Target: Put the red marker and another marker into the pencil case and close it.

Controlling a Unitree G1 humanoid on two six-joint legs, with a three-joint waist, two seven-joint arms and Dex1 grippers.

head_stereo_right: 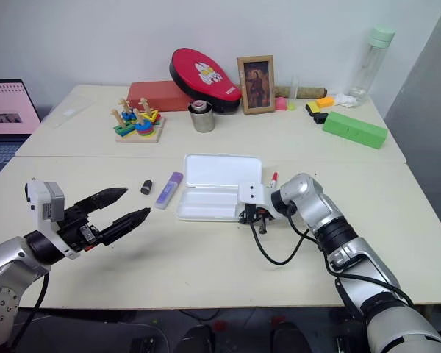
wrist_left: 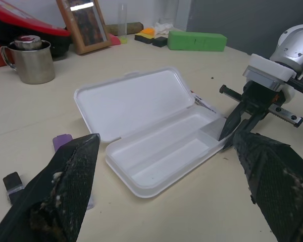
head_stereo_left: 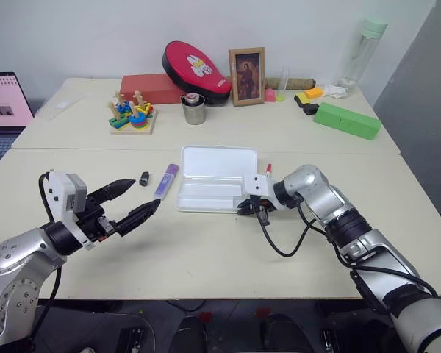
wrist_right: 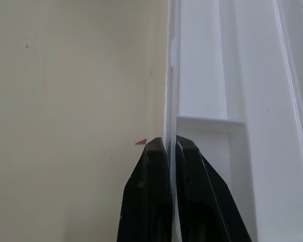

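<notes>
On the left of the table (head_stereo_left: pixel 206 250) we saw the left gripper (head_stereo_left: pixel 136 200) hovering, fingers spread wide, empty. Just ahead lay the lavender marker (head_stereo_left: pixel 166 181), beside the pencil case (head_stereo_left: pixel 209 179), which lay open and empty. The right gripper (wrist_right: pixel 167 146) pinched the case's front wall near its right end. The red marker (head_stereo_left: pixel 267 169) lay just behind that gripper.

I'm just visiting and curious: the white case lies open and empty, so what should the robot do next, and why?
Probably let go of the case wall and go for the red marker. The right hand is pinched shut on the case's rim, while the red marker lies on the table just behind that hand and the purple marker lies beside the case, both still outside. The left hand hovers open.
</notes>
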